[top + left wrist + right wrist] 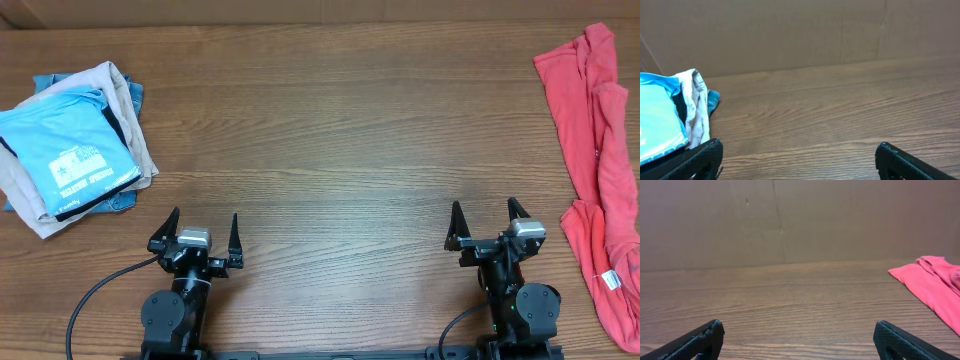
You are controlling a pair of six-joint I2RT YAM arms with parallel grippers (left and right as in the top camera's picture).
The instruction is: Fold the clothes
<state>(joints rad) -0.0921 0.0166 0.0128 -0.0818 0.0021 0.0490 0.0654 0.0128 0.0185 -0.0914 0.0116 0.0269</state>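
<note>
Both grippers sit at the near edge of the wooden table (330,130), empty and pointing away toward its far side. On the left gripper (205,216) the jaws stand wide apart, and its black fingers (697,159) frame bare wood in the left wrist view; the right gripper (484,206) is spread just as wide, its fingers (695,342) also over bare table. Neither touches any cloth. A coral-red T-shirt (600,150) lies crumpled and unfolded along the table's right edge, stretched in a long, bunched strip from the far corner toward the near side, with a small white tag (606,280) showing near its lower end; the right wrist view catches one end of it at the right (935,287). At the far left, well apart from it, rests a stack of folded garments: a light blue printed T-shirt (65,150) on top, a beige piece (118,85) under it, and denim (134,98) showing at the edge. A brown cardboard wall (840,220) stands behind the table.
</note>
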